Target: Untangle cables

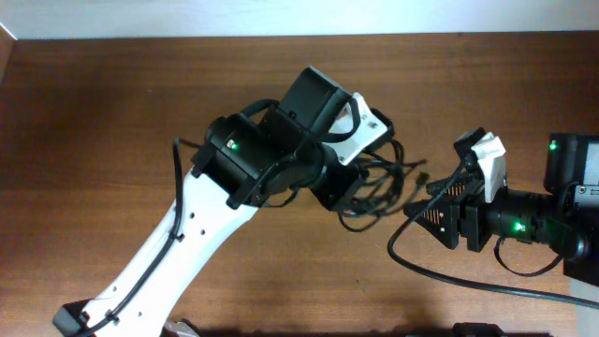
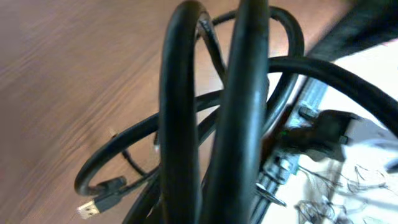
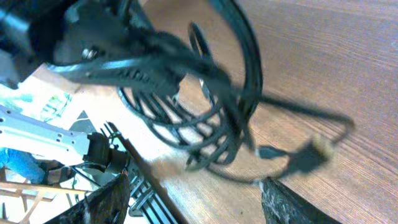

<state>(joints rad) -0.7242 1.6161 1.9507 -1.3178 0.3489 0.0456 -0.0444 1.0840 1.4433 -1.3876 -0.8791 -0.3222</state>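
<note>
The cables [image 1: 386, 178] are a tangle of thin black cords at the table's middle. My left gripper [image 1: 344, 192] is hidden under its wrist; it appears shut on the cables and holds the bundle off the wood. In the left wrist view the cables [image 2: 186, 124] fill the frame as loops, and a gold plug [image 2: 87, 208] hangs low at the left. The right wrist view shows the cables [image 3: 205, 130] hanging from the left gripper [image 3: 124, 50], with a plug end [image 3: 320, 144] trailing right. My right gripper [image 1: 414, 208] [image 3: 196, 205] is open and empty, just right of the bundle.
The wooden table [image 1: 112, 112] ends at a white wall along the top. The right arm's own thick black wire [image 1: 440, 271] loops over the table at the lower right. The right arm's forearm reaches in from the right edge.
</note>
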